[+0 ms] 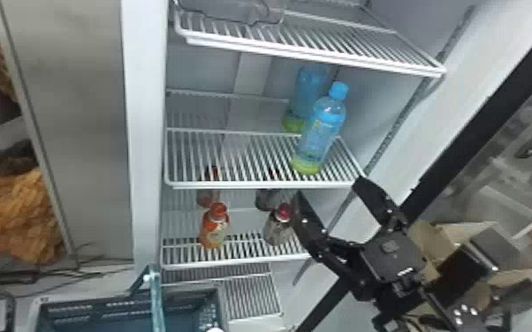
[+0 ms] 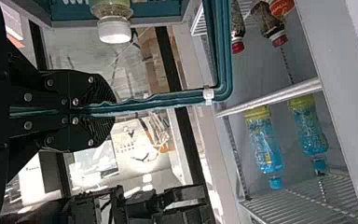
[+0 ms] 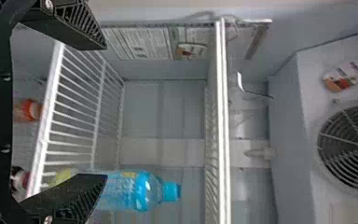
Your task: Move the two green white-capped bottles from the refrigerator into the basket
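A white-capped bottle stands upright in the basket, its cap rising by the rim; I cannot tell whether the second one is in there too. The basket is at the near left, before the open refrigerator. The left gripper is closed on the basket's teal handle. The right gripper is empty, its two fingers spread wide, near the front edge of the middle shelf, on the right.

On that shelf, toward the right, two blue bottles with yellow-green bases stand one behind the other. On the shelf below are orange bottles to the left and dark, red-capped bottles to the right. The refrigerator door stands open at the far right.

The work seems to be between bottles or at its end, with at least one delivered. If the second is also in the basket, the right arm should simply draw clear of the shelves. If not, it must find that bottle and close on it without nudging the near blue one, while the left gripper keeps the basket steady.
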Available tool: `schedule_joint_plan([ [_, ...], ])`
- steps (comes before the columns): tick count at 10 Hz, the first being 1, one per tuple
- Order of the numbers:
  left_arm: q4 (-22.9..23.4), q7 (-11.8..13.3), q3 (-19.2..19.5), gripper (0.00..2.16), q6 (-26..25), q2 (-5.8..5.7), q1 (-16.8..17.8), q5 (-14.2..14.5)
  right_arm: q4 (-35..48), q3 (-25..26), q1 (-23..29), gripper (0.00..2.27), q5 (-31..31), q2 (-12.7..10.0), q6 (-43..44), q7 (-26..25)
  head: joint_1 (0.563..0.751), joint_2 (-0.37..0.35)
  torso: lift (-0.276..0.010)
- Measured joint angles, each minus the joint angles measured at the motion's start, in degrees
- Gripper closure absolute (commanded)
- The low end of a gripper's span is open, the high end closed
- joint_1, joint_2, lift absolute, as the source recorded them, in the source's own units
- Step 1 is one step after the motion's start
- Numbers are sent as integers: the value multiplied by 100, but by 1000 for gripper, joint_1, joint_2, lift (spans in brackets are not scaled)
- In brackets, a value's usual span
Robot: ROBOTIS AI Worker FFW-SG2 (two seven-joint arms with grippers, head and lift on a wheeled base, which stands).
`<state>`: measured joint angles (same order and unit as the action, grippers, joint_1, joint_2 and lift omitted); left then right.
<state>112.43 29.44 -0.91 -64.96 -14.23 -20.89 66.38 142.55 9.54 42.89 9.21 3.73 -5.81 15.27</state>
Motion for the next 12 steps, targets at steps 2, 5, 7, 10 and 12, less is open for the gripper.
schedule_joint_plan([
  [2,0,0,-12,1182,0,0,-5,0,-388,0,27,61,-21,-96,672,-211,695,-350,-4],
  [5,0,-2,-23,1182,0,0,22,-34,-631,-10,134,67,-49,-189,804,-240,695,-350,-4],
  [7,0,-9,-32,1182,29,0,44,-52,-822,-7,148,70,-94,-245,959,-282,695,-350,-4],
  [10,0,-9,-88,1182,42,-1,74,-46,-903,4,139,76,-71,-248,1223,-306,695,-350,-4],
  [12,0,-9,-85,1182,42,-1,65,-46,-910,-6,152,78,-64,-248,1313,-303,695,-350,-4],
])
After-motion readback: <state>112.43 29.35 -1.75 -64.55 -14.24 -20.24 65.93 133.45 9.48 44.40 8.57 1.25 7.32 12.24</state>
